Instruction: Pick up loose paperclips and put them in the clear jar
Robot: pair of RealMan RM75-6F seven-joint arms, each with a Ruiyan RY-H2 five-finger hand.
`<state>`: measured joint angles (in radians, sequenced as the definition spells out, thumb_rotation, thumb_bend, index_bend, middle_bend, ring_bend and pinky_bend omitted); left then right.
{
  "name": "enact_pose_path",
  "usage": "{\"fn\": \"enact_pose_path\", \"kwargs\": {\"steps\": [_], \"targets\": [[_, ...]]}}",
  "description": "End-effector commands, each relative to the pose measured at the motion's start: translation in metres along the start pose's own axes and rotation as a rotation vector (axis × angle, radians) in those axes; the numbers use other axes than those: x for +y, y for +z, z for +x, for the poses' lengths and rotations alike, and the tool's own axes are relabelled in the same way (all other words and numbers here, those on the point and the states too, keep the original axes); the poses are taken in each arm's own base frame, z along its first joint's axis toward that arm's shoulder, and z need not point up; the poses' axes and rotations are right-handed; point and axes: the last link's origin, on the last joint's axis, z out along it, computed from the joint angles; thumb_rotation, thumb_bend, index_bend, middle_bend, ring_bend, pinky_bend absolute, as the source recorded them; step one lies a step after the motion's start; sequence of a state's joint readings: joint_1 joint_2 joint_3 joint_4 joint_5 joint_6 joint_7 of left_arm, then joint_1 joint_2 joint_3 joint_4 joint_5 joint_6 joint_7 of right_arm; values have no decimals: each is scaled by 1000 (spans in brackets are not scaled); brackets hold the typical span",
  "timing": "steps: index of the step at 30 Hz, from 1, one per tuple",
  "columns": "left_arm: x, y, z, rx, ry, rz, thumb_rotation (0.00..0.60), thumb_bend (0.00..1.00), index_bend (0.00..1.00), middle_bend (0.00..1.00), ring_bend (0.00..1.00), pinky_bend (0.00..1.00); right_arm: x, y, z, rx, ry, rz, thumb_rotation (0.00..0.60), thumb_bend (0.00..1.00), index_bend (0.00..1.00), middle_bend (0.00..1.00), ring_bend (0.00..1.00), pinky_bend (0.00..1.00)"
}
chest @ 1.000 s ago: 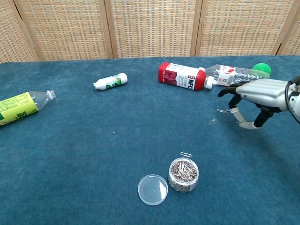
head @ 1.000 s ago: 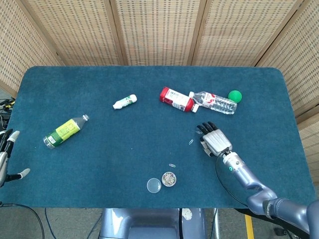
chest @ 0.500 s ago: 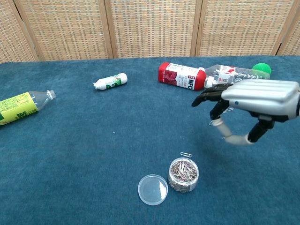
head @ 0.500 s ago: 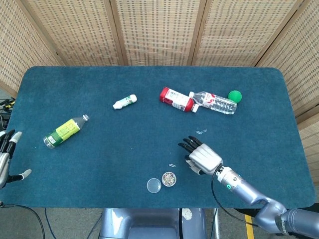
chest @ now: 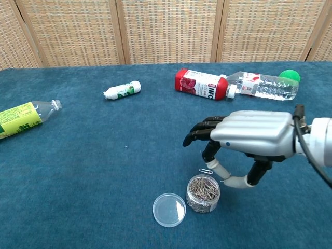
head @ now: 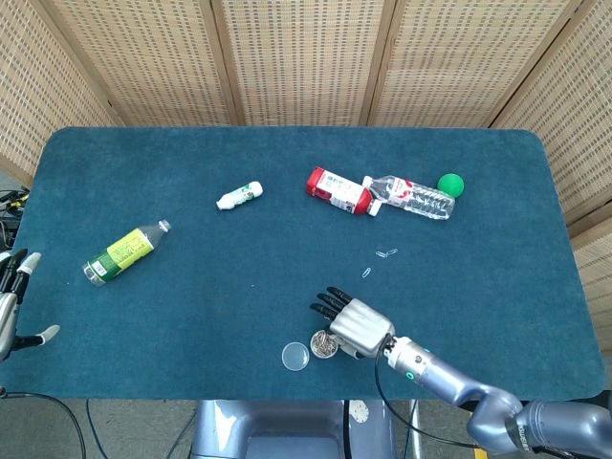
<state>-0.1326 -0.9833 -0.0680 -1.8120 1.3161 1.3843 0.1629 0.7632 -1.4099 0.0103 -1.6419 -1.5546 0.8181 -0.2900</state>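
The clear jar (head: pixel 324 344) (chest: pixel 203 193), full of paperclips, stands uncapped near the front edge, with its lid (head: pixel 295 357) (chest: pixel 169 209) lying flat to its left. My right hand (head: pixel 350 323) (chest: pixel 248 139) hovers just behind and right of the jar, thumb and index fingertips pinched together and the other fingers pointing left, with a paperclip's tip showing in its grasp. One loose paperclip (chest: pixel 206 170) lies on the cloth behind the jar, right by a fingertip (chest: pixel 212 165). More loose paperclips (head: pixel 366 273) (head: pixel 385 253) lie further back. My left hand (head: pixel 11 304) hangs off the table's left edge, fingers apart and empty.
A red-labelled bottle (head: pixel 338 189) and a clear water bottle (head: pixel 413 196) lie at the back right beside a green ball (head: pixel 450 184). A small white bottle (head: pixel 239 195) lies at the back centre. A green-labelled bottle (head: pixel 122 252) lies at the left.
My right hand has swept from the loose clips at the middle right toward the front and left, and is still moving, now beside the jar. The back clips lie where they were. The left hand has stayed put.
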Motion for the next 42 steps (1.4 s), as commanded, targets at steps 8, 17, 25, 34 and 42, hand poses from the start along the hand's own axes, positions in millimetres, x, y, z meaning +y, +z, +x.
{"fn": "enact_pose_path", "kwargs": {"steps": [8,17,25,34,42], "targets": [[-1,1,0,-3,-3,0,600,0,0,0,0,0,-6,20,-2,-16,20,-21,600,396,648,100,0,0],[-1,1,-1,-5,-3,-2,600,0,0,0,0,0,-15,25,-5,-20,28,-18,600,396,648,100,0,0],[-1,1,0,-5,-3,0,600,0,0,0,0,0,-17,31,-5,-24,39,-24,600,306,597,100,0,0],[-1,0,1,-4,-5,-1,600,0,0,0,0,0,-20,31,-3,-19,39,-21,600,293,504,100,0,0],[-2,0,1,-2,-7,0,600,0,0,0,0,0,-16,30,9,23,48,-38,600,293,503,100,0,0]]}}
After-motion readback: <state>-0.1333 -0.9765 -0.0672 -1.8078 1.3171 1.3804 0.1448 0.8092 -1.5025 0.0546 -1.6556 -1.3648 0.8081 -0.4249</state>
